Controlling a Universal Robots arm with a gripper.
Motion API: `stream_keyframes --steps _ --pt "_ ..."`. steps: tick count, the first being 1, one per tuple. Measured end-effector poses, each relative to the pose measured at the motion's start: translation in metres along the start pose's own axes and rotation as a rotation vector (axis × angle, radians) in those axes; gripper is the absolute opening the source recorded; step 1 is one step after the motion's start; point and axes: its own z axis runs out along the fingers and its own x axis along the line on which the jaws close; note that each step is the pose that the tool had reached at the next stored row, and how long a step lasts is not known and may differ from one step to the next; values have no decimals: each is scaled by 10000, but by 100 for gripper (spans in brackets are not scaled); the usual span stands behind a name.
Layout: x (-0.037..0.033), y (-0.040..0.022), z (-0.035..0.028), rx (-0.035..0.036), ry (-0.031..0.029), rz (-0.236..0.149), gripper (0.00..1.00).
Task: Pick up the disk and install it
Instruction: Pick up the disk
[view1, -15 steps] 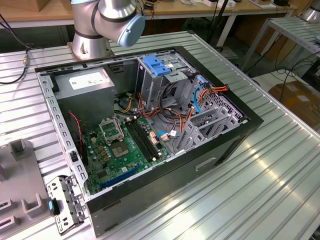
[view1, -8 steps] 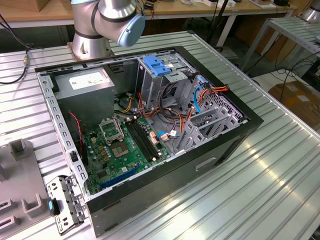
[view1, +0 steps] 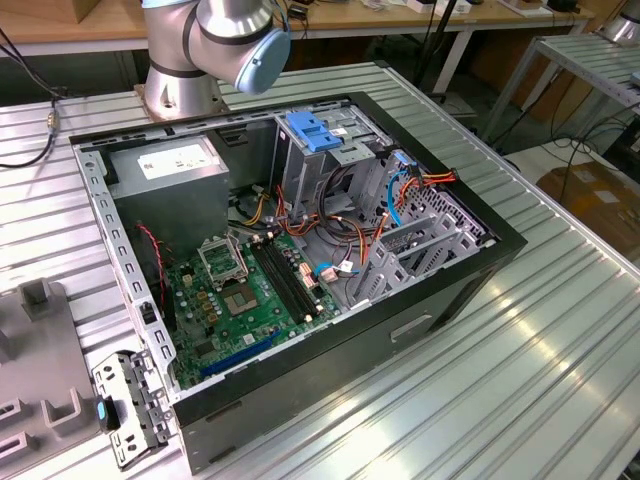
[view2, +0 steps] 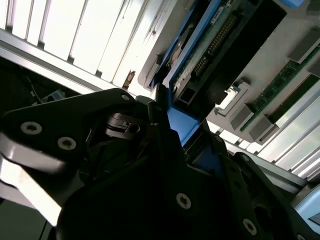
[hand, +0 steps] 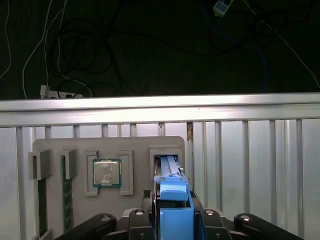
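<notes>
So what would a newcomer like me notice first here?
Probably the open black computer case lying on the ribbed aluminium table in the exterior view, its green motherboard bared. In the first wrist view, the black gripper clamps a flat grey disk in bright blue plastic rails, edge-on at a slot in a grey plastic tray that also holds a square silver processor chip.
</notes>
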Motion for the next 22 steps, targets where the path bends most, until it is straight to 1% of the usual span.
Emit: stream_keyframes --steps 13,15,16,20,22 --pt "0 0 3 -1 2 1 37" --pt "0 0 3 -2 3 -154 37" --pt "0 0 3 -3 3 -160 37" --pt "0 0 3 -3 3 -165 37" --pt "0 0 5 -2 3 -79 37"
